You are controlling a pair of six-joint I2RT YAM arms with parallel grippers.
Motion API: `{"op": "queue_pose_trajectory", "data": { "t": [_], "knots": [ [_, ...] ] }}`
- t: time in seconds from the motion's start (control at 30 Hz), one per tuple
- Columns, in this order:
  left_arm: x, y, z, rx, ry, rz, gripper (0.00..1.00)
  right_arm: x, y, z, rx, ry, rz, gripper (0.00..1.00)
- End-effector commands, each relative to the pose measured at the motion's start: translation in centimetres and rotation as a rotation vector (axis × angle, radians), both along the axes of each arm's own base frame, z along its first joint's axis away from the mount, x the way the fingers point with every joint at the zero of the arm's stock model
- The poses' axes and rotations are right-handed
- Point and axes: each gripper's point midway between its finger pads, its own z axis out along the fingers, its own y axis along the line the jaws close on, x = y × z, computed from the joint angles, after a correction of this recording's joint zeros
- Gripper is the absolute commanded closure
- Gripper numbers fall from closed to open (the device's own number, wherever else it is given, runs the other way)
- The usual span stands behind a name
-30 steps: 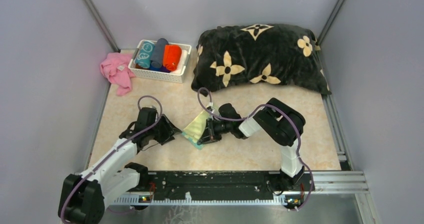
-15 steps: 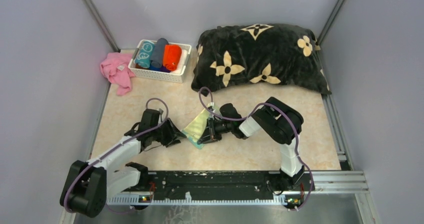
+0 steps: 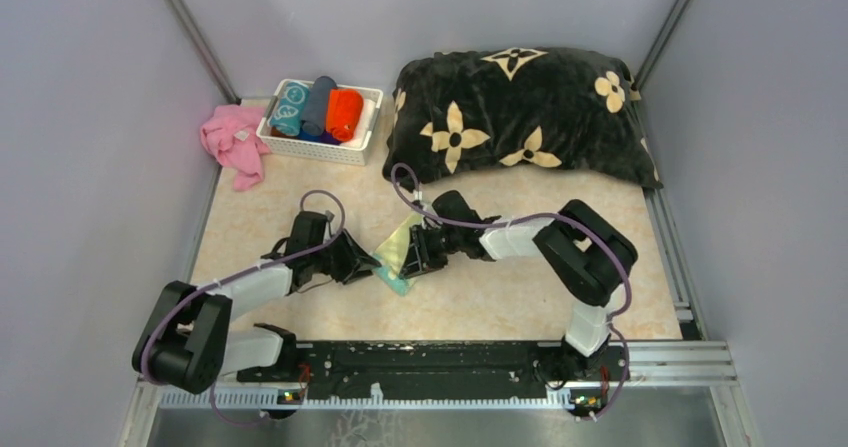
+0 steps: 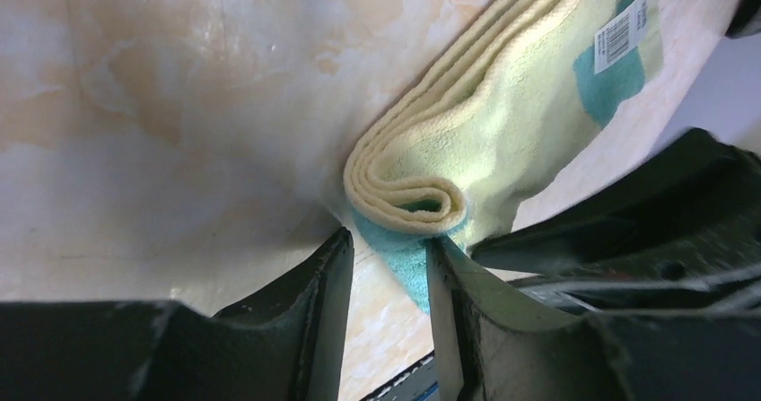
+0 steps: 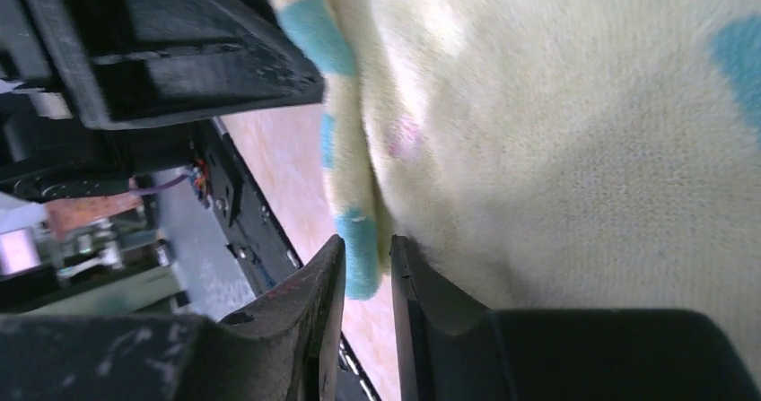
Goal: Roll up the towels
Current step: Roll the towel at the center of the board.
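Observation:
A pale yellow towel (image 3: 398, 250) with teal patches lies folded on the table between my two grippers, its near end curled into a small roll (image 4: 408, 190). My left gripper (image 3: 364, 265) is low on the towel's left. Its jaws (image 4: 388, 250) stand open just short of the curl, with a teal corner against the right finger (image 4: 449, 302). From the right, my right gripper (image 3: 416, 257) reaches the towel (image 5: 556, 132). Its jaws (image 5: 366, 253) are slightly apart with the towel's teal edge at their tips. Rolled orange-red (image 3: 344, 113) and teal (image 3: 291, 107) towels sit in the basket.
The white basket (image 3: 315, 150) stands at the back left with a pink cloth (image 3: 233, 142) beside it. A big black cushion (image 3: 520, 117) with cream flowers fills the back right. Metal rails run along the table's sides and near edge.
My left arm has slid right, up to the towel's curled end, and its jaws have narrowed. My right gripper rose and moved a little back, and its shut jaws have parted slightly.

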Motion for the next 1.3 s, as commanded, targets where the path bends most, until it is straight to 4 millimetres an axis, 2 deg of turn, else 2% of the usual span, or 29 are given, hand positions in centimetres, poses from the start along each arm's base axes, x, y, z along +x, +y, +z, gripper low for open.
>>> {"op": "queue_pose_trajectory", "data": {
  "t": [0.0,0.17,0.33,0.4,0.47,0.57,0.87,1.0,1.27],
  "knots": [
    [-0.7,0.9,-2.3,0.053,0.064,0.035,0.57,1.9,-0.8,3.8,-0.161,-0.295,0.033,0.72],
    [-1.1,1.1,-3.2,0.068,0.101,0.048,0.58,1.5,-0.4,7.1,-0.289,-0.563,0.075,0.69],
    [-1.4,1.4,-3.8,0.083,0.124,0.065,0.59,-0.3,2.1,7.6,-0.315,-0.706,0.15,0.69],
    [-1.6,1.4,-3.8,0.08,0.129,0.067,0.59,-0.7,2.8,7.1,-0.339,-0.734,0.168,0.69],
    [-1.6,1.5,-3.8,0.082,0.127,0.071,0.59,-0.7,3.1,5.4,-0.404,-0.766,0.182,0.69],
    [-1.7,1.6,-3.8,0.084,0.127,0.074,0.59,-0.5,3.2,4.3,-0.469,-0.815,0.197,0.69],
    [-1.7,1.6,-3.7,0.086,0.125,0.076,0.59,0.0,3.0,2.8,-0.597,-0.916,0.221,0.65],
    [-1.6,1.6,-3.6,0.087,0.122,0.075,0.59,-0.2,3.0,2.0,-0.619,-0.917,0.244,0.63],
    [-1.5,1.7,-3.5,0.086,0.119,0.079,0.58,-1.5,2.0,-1.7,-0.706,-0.888,0.35,0.62]
  ]
}}
